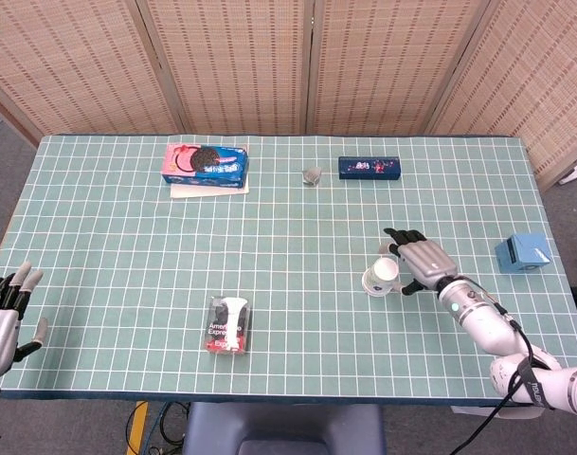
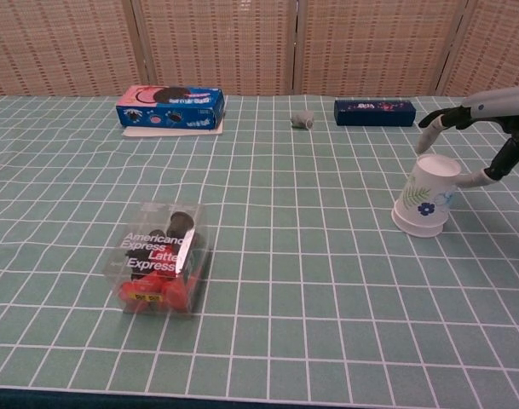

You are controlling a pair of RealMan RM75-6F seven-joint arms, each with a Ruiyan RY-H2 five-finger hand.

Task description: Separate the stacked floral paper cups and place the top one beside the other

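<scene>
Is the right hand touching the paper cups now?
Cannot tell. In the chest view a fingertip of the right hand ends right at the rim of the cups; neither view plainly shows contact or a gap.
</scene>
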